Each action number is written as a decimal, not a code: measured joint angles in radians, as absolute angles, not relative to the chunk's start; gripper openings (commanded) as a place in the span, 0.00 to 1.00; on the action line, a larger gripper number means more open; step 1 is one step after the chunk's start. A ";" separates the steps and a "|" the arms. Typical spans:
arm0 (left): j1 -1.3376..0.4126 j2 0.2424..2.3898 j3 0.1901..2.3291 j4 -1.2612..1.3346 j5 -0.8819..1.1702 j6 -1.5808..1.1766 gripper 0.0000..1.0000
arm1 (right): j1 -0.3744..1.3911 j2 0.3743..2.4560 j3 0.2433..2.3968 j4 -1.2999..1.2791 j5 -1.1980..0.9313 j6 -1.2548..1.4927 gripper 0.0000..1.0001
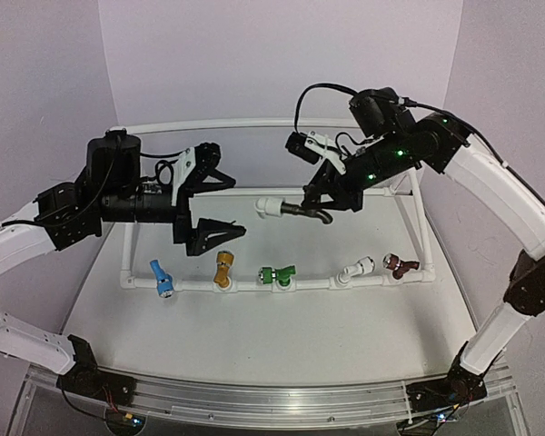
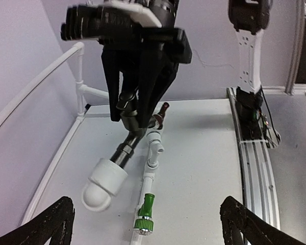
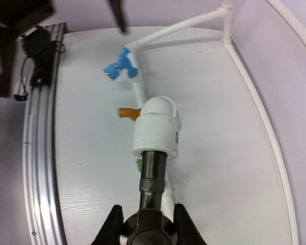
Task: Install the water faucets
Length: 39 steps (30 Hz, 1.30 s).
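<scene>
Dark grey metal faucet point(image 1: 298, 210) held in the air by the right hand point(image 1: 322, 202); the left hand point(image 1: 225, 202) stands wide apart and empty.

The right hand is clamped on the faucet's lever end, and its white plastic fitting point(image 1: 268, 207) points at the left hand, close to it but not touching. The faucet hangs over the middle of the worktop point(image 1: 254, 336), above the white pipe frame point(image 1: 318, 283). The frame's rail toward the near edge already carries blue, gold, green, white and maroon faucets. To seat this one well, I judge the right hand should line the fitting squarely with a free socket before pushing. The left hand could steady the frame. I cannot tell which socket is free.
</scene>
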<state>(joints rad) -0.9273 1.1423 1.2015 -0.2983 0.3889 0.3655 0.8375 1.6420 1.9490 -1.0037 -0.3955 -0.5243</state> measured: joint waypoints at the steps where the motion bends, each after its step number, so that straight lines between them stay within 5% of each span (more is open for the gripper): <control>1: -0.921 1.142 1.201 -0.285 0.369 0.336 1.00 | 0.793 1.656 1.950 -0.998 -0.395 -0.528 0.00; 15: -0.737 1.256 1.202 -0.151 0.299 -0.127 1.00 | 0.344 1.846 1.750 -0.654 -0.450 -0.566 0.00; 39: -0.736 1.273 1.202 -0.148 0.283 -0.149 1.00 | 0.410 2.162 1.642 -0.331 -0.513 -0.451 0.00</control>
<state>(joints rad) -0.7364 1.2728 1.2022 -0.1481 0.2833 -0.1485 0.4102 2.1620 1.6417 -0.3306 -0.5126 -0.4513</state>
